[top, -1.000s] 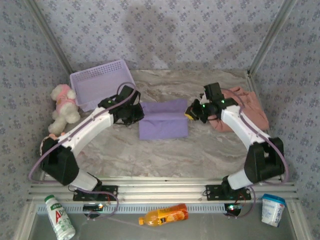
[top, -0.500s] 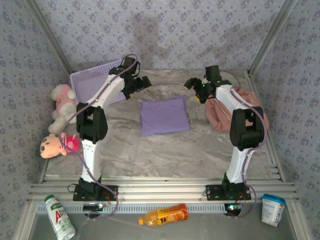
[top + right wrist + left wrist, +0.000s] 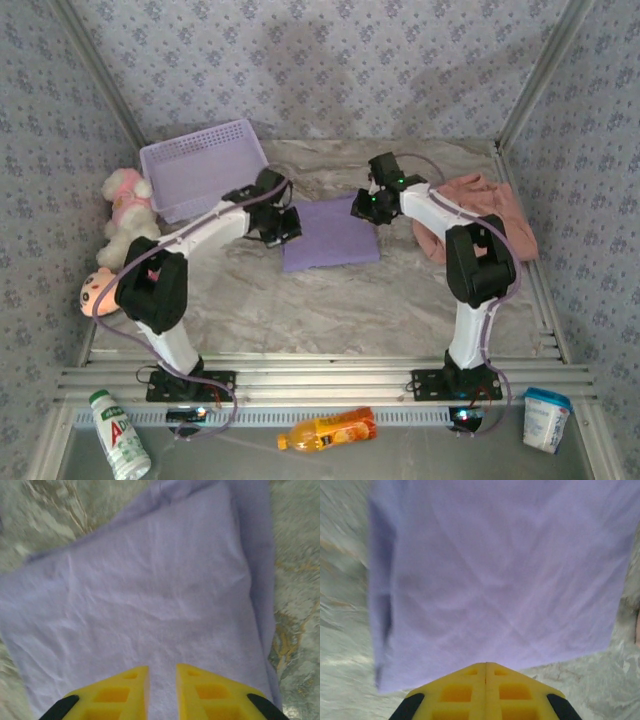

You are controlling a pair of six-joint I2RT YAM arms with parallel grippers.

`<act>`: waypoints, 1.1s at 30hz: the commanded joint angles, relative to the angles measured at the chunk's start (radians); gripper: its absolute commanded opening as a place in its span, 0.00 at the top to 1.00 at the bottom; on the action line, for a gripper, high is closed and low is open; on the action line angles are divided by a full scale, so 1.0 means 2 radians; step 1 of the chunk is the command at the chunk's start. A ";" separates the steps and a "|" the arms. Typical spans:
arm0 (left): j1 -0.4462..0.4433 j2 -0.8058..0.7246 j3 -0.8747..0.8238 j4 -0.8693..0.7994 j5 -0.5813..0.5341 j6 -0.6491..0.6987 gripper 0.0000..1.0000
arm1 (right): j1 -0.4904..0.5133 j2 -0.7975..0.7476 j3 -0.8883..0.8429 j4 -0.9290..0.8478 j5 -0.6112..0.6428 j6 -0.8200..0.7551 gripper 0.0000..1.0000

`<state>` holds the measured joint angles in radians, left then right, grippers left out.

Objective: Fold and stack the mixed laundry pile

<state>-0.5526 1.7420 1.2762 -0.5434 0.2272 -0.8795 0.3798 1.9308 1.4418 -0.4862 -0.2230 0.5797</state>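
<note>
The lavender T-shirt lies folded into a flat rectangle in the middle of the table. My left gripper is at its left edge. In the left wrist view the yellow fingers are shut tip to tip with nothing between them, just short of the T-shirt. My right gripper is over the shirt's far right corner. Its fingers stand a narrow gap apart above the flat cloth. The salmon-pink garment lies crumpled at the right, untouched.
A lavender mesh basket stands at the back left. A white plush toy and a pink doll lie along the left edge. Bottles and a white cup sit below the front rail. Bare marble lies in front of the shirt.
Half a second ago both grippers hung raised toward the back; they have come down to the shirt's left edge and far right corner. The shirt lies folded flat as before.
</note>
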 commanded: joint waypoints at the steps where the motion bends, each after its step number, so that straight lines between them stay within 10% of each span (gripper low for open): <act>1: -0.018 0.005 -0.044 0.069 0.016 -0.054 1.00 | 0.004 0.023 -0.018 -0.031 0.045 -0.031 0.80; 16: -0.021 0.143 0.090 -0.034 -0.047 0.048 1.00 | 0.131 -0.096 -0.198 -0.055 0.075 0.059 0.75; 21: -0.016 0.181 0.189 -0.088 -0.043 0.100 0.84 | 0.147 -0.152 -0.202 -0.076 0.039 0.127 0.59; 25: -0.007 0.194 0.271 -0.155 -0.067 0.160 0.47 | 0.124 -0.199 -0.188 -0.098 0.050 0.133 0.54; 33: -0.012 0.127 0.216 -0.157 -0.026 0.167 0.45 | -0.010 -0.217 -0.208 -0.110 0.075 0.020 0.54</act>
<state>-0.5610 2.0808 1.7882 -0.8097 0.1238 -0.5568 0.4171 1.4895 1.0420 -0.6479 -0.1089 0.7235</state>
